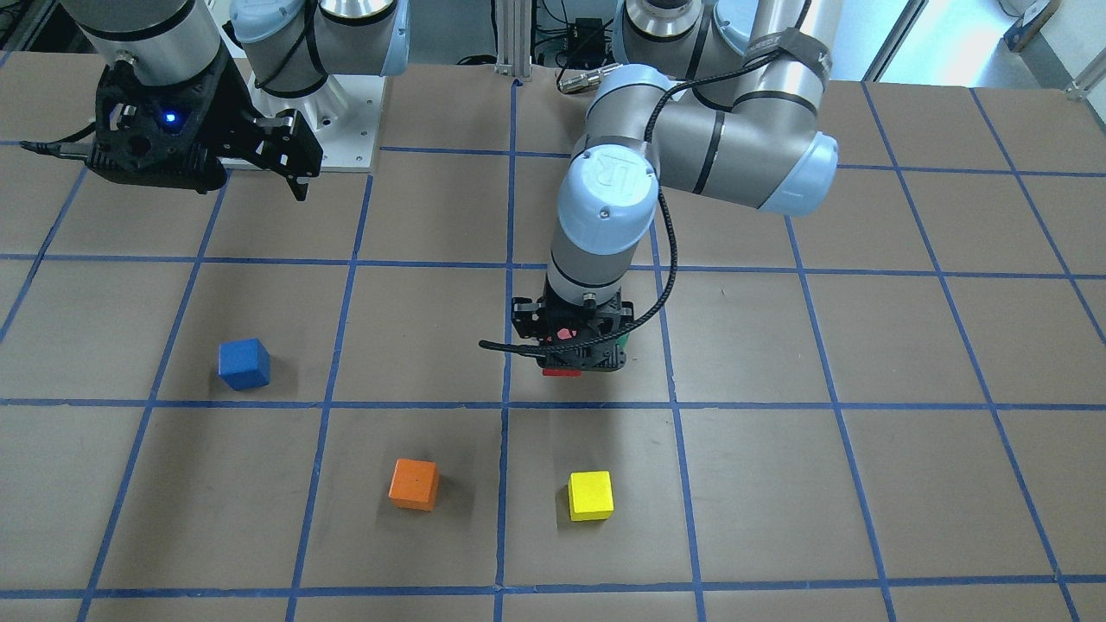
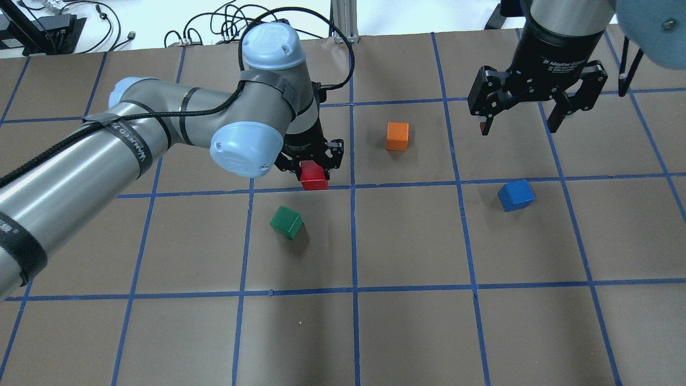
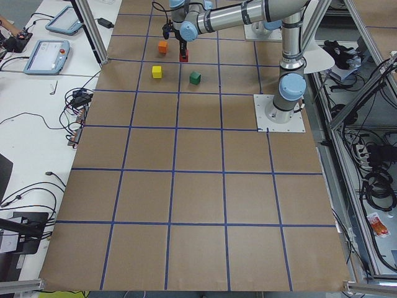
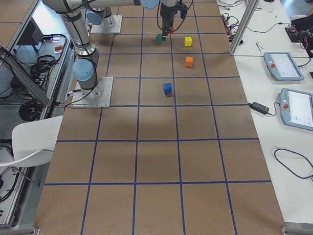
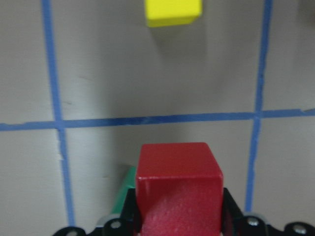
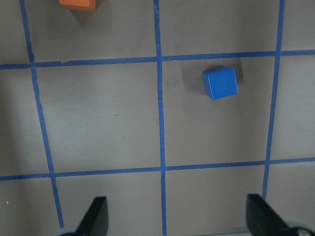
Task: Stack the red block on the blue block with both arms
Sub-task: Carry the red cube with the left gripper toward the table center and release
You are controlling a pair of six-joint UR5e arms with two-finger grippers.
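My left gripper [image 2: 312, 167] is shut on the red block [image 2: 314, 177] near the table's middle and points straight down. In the left wrist view the red block [image 5: 178, 182] fills the gap between the fingers. In the front view only its lower edge [image 1: 562, 372] shows under the left gripper [image 1: 572, 354]. The blue block [image 2: 516, 195] sits alone on the table to the right; it also shows in the front view [image 1: 244, 364] and the right wrist view [image 6: 220, 82]. My right gripper [image 2: 522, 115] hovers open and empty behind the blue block.
A green block [image 2: 286, 222] lies just in front of and left of the red block. An orange block [image 2: 397, 136] lies between the two grippers. A yellow block [image 1: 591, 495] lies on the far side of the left gripper. Blue tape lines grid the brown table [image 2: 407, 332].
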